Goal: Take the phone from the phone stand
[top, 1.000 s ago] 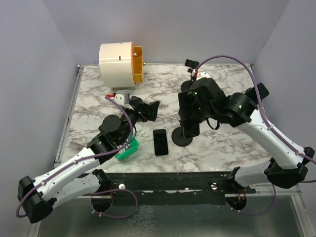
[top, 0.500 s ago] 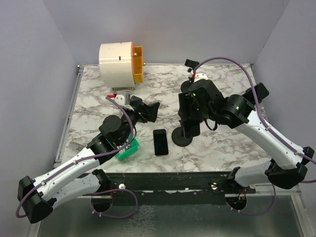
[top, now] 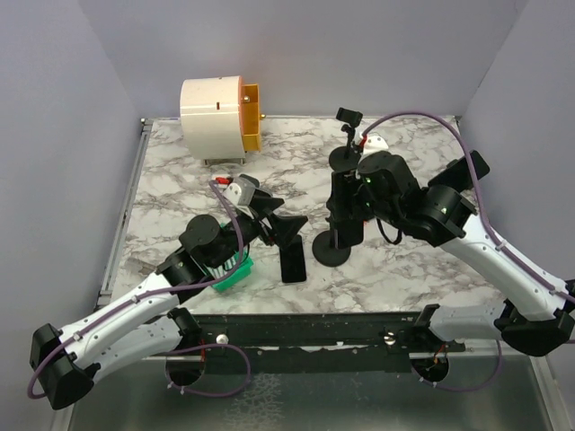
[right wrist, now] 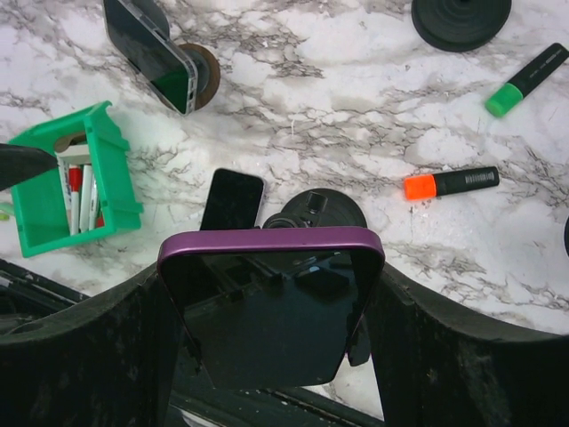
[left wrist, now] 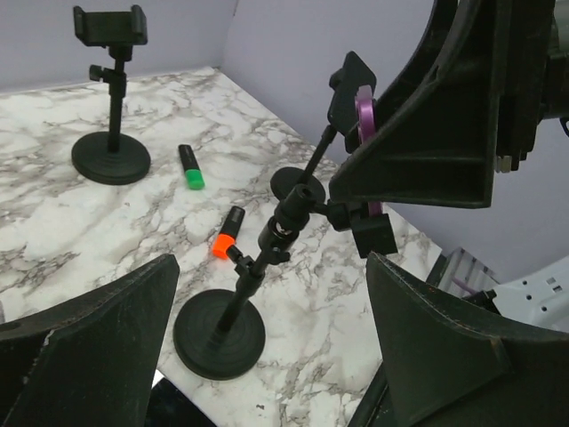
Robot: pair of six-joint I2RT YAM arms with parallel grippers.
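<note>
Desk (top: 171, 193): a white marble-patterned top with grey veins. It carries everything below.
White drum (top: 216, 112): it lies on its side at the back left corner and has an orange end.
Right claw (right wrist: 271, 276): it reaches over the middle of the desk. Its two fingers are closed on the long sides of the phone (right wrist: 271, 316).
Left claw (top: 286, 226): it is spread wide and holds nothing. It hangs just left of the phone stand (top: 332, 249), above the far end of the black phone (top: 292, 260).
Phone stand: it has a round black base and a thin jointed stem that leans toward the right arm. The right wrist view shows only the base, peeking out above the phone's top edge.
Second stand (left wrist: 111, 89): it stands upright at the back of the desk, well apart from the first.
Green bin (right wrist: 76, 182): it sits left of the black phone with pens inside.
Phone: it has a purple case and a dark screen. The left wrist view shows its purple edge between the cradle's upper and lower clamp pieces, at the top of the stem. The top view hides it behind the right claw.
Black phone: it lies flat on the desk, just left of the stand's base.
Orange highlighter (right wrist: 451, 182) and green highlighter (right wrist: 526, 82): they lie apart beyond the stand. Both wrist views show them, but the right arm covers them in the top view.
</note>
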